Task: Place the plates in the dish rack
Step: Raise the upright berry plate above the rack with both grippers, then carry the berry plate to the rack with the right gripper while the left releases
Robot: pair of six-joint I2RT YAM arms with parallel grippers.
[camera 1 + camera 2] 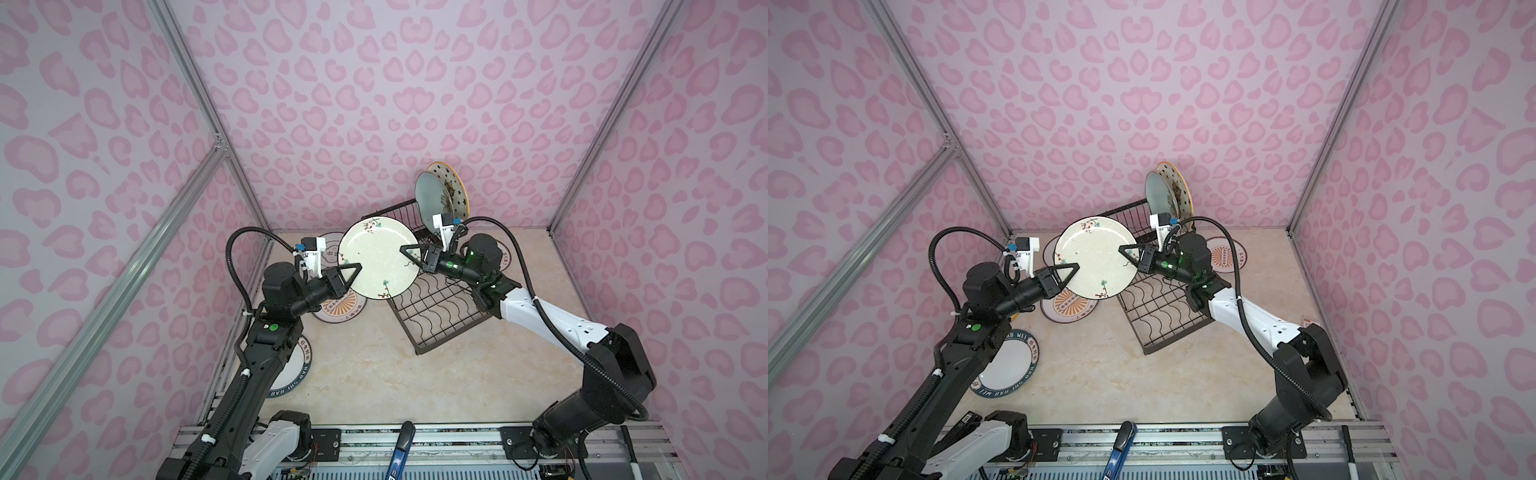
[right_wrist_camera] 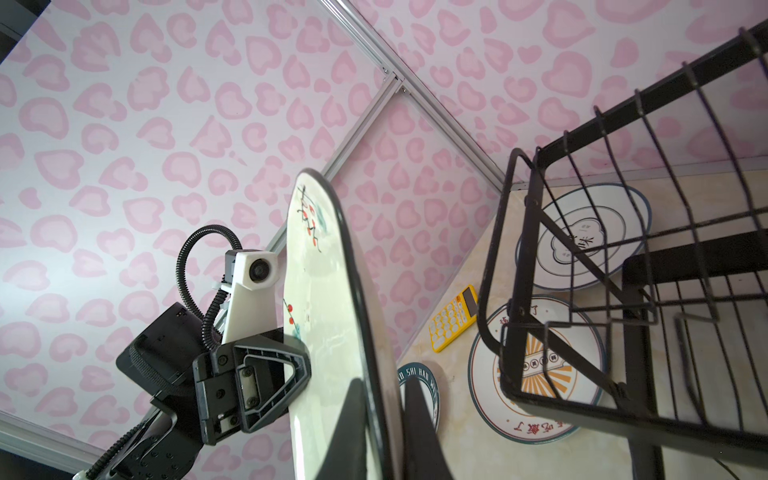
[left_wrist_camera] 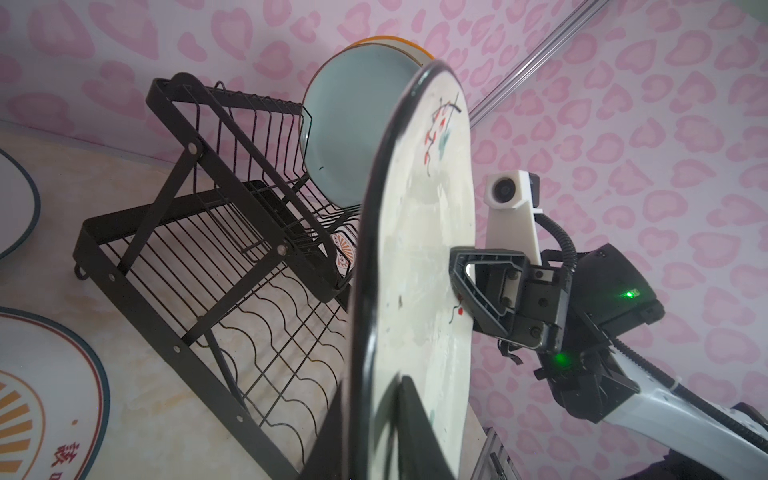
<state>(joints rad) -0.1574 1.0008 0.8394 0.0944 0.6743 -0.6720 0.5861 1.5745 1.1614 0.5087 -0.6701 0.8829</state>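
**Both claws on the cream plate**

I hold the cream plate [image 1: 378, 257] [image 1: 1096, 257] in the air between my two arms, tilted so its painted face looks up in both top views. My left claw [image 1: 355, 268] [image 3: 374, 424] is clamped on the near-left rim, one finger on each face. My right claw [image 1: 403, 251] [image 2: 382, 415] pinches the opposite rim the same way. The plate hangs clear of the tabletop [image 1: 415, 386], just beside the left side of the dish rack [image 1: 403, 328] [image 1: 1133, 324].

The dish rack stands toward the far edge of the tabletop, right of the middle and turned at an angle. At the right end of its raised basket the blue plate [image 1: 430, 199] stands upright. The starred plate [image 1: 455, 187] stands close behind it.

The other plates lie flat on the tabletop. A sunburst plate [image 1: 345, 309] sits under my left claw. The second sunburst plate [image 1: 1225, 255] lies right of the rack, beyond my right arm. The green-rimmed plate [image 1: 1009, 365] is near the left edge, partly under my left arm. The ringed plate [image 1: 1050, 249] lies toward the far-left corner, partly hidden by the cream plate.
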